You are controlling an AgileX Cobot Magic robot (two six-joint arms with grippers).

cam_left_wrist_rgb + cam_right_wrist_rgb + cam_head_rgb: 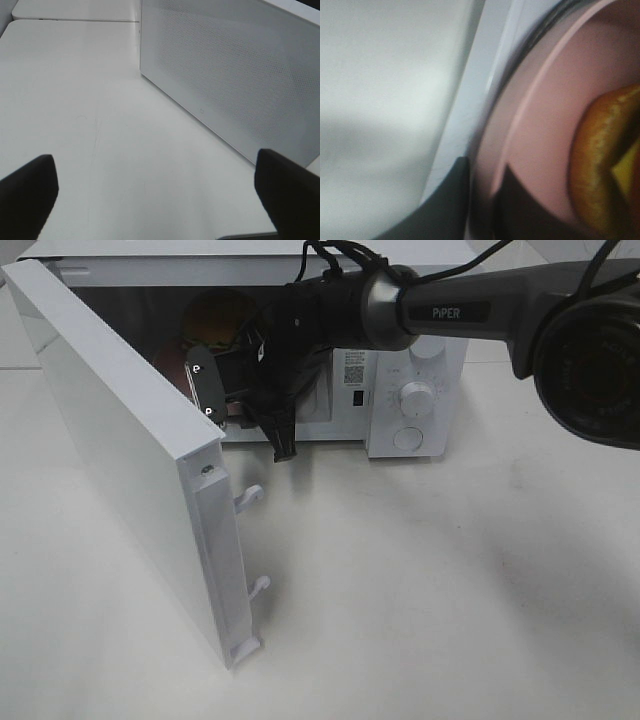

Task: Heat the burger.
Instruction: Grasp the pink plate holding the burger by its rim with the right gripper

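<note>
The white microwave stands open, its door swung out to the left. The burger, with a golden orange-brown bun, sits on the pinkish-red plate inside the cavity. My right arm reaches into the opening from the right. In the right wrist view my right gripper is shut on the rim of the plate, one dark finger on each side, with the burger close beyond it. My left gripper is open and empty, low over the table beside the microwave's perforated open door.
The open door juts far out toward the front left, with two latch hooks on its edge. Round knobs sit on the microwave's right panel. White tabletop spreads in front of the microwave.
</note>
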